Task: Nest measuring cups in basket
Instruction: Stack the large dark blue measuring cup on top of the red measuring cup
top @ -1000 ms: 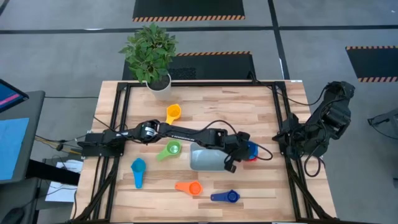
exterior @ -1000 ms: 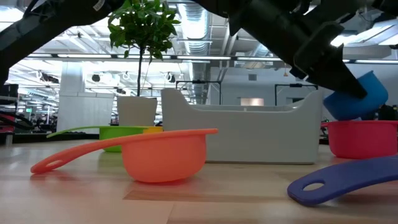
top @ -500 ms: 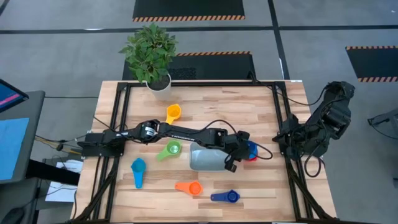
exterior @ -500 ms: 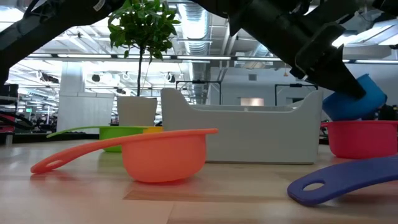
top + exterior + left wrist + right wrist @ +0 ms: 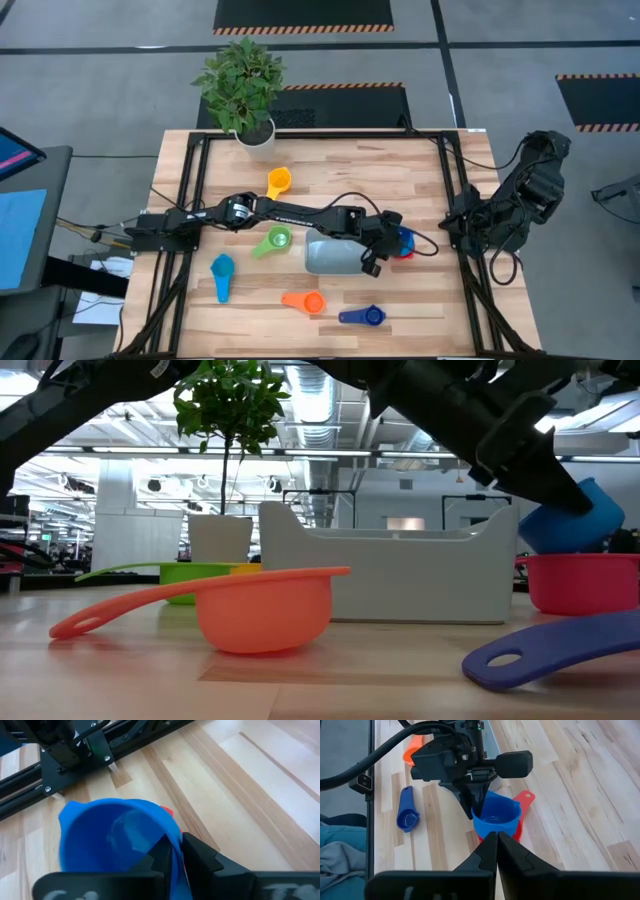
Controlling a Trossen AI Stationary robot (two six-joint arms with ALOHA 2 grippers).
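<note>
My left gripper (image 5: 388,243) reaches across the table to the basket's right end and is shut on the blue cup (image 5: 404,237). The cup hangs tilted just over the red cup (image 5: 580,582), which stands on the table. The pale grey-blue basket (image 5: 333,257) sits mid-table. Lying on the wood are the yellow cup (image 5: 278,182), green cup (image 5: 272,241), light blue cup (image 5: 221,275), orange cup (image 5: 305,301) and dark blue cup (image 5: 364,316). My right gripper (image 5: 497,842) is shut and waits at the table's right edge. My left gripper pinches the blue cup's wall at its rim (image 5: 172,834), with one finger (image 5: 162,852) inside the bowl and the other (image 5: 200,857) outside. The fingers come from above, slanting from the table's left. The cup sits tilted over the red cup; whether the two touch, I cannot tell.
A white pot with a green plant (image 5: 243,85) stands at the far edge. A black cable (image 5: 345,203) loops over the left arm. Black frame rails (image 5: 455,190) run along the table's sides. Bare wood lies right of the red cup and along the near edge.
</note>
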